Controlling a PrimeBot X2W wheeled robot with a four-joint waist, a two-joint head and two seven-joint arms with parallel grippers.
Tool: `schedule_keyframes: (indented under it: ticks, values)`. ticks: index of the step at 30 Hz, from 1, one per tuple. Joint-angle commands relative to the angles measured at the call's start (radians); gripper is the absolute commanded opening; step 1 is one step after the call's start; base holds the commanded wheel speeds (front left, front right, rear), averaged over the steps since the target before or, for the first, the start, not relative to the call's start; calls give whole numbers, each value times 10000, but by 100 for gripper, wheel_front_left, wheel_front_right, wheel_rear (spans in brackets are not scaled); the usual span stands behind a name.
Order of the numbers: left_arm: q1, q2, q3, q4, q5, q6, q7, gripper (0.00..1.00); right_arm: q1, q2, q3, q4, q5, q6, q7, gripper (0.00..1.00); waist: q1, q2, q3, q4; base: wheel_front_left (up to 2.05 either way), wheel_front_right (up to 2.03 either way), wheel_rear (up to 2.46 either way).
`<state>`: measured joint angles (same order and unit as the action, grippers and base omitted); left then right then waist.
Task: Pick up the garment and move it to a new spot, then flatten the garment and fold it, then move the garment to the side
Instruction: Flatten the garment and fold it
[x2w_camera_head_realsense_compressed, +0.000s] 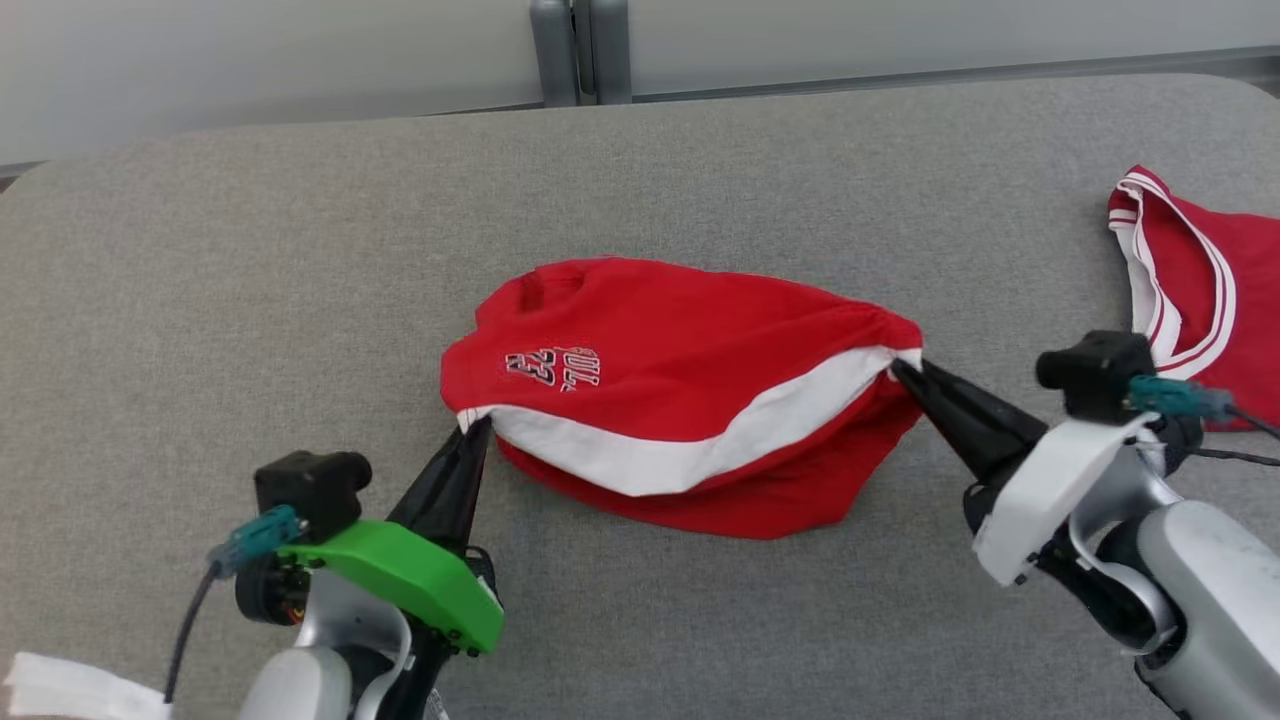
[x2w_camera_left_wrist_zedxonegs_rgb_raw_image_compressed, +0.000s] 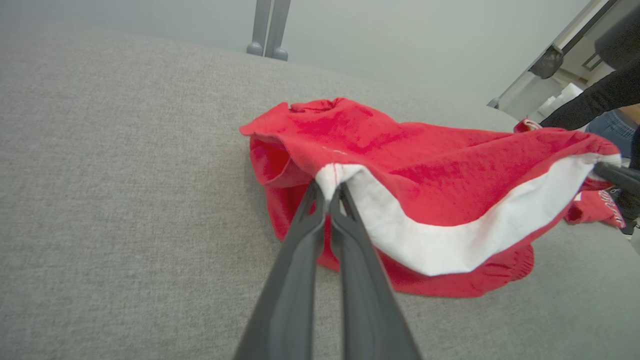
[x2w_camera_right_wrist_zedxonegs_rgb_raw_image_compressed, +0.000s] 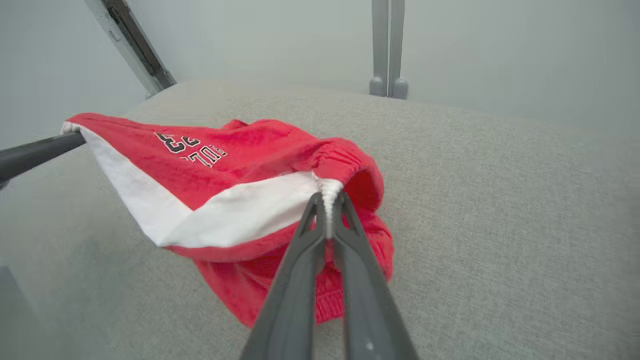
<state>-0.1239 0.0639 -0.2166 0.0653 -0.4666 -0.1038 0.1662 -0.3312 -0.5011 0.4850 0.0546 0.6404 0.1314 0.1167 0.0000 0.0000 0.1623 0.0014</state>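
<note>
The garment (x2w_camera_head_realsense_compressed: 690, 340) is a pair of red shorts with a white side stripe and a dark number print, bunched in the middle of the grey table. My left gripper (x2w_camera_head_realsense_compressed: 476, 424) is shut on the left end of the white stripe (x2w_camera_left_wrist_zedxonegs_rgb_raw_image_compressed: 331, 181). My right gripper (x2w_camera_head_realsense_compressed: 900, 368) is shut on the stripe's right end (x2w_camera_right_wrist_zedxonegs_rgb_raw_image_compressed: 327, 192). The stripe (x2w_camera_head_realsense_compressed: 700, 445) sags in a curve between the two grips. In the left wrist view the garment (x2w_camera_left_wrist_zedxonegs_rgb_raw_image_compressed: 425, 165) hangs a little off the cloth near my fingertips, and the right gripper's fingers (x2w_camera_left_wrist_zedxonegs_rgb_raw_image_compressed: 615, 175) show at the far right. The rest lies crumpled on the table.
A second red garment with white trim (x2w_camera_head_realsense_compressed: 1200, 290) lies at the table's right edge, close behind my right wrist. A white cloth scrap (x2w_camera_head_realsense_compressed: 70, 690) sits at the lower left. A grey post (x2w_camera_head_realsense_compressed: 580, 50) stands behind the table (x2w_camera_head_realsense_compressed: 250, 250). A person's dark sleeve (x2w_camera_left_wrist_zedxonegs_rgb_raw_image_compressed: 600, 95) shows at the upper right.
</note>
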Motion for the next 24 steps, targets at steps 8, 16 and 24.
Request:
schedule_keyframes:
  ticks: [8, 16, 24]
  values:
    - [921, 646, 568, -5325, -1421, 168, 1635, 0, 805, -603, -2155, -2627, 1702, -14, -43, 0, 0, 0, -352, -230, 0, 0, 0]
    - [-808, 1312, 1035, -7424, -2339, 521, 3544, 0, -384, -1120, -3125, -4374, 2585, -11, 1145, 0, 0, 0, 370, -490, 0, 0, 0]
    - [-5343, 2076, 1376, -4373, -2165, 923, 5138, 0, -4530, -881, -1861, -2122, 1531, -14, 2338, 0, 0, 0, 1796, -665, 0, 0, 0]
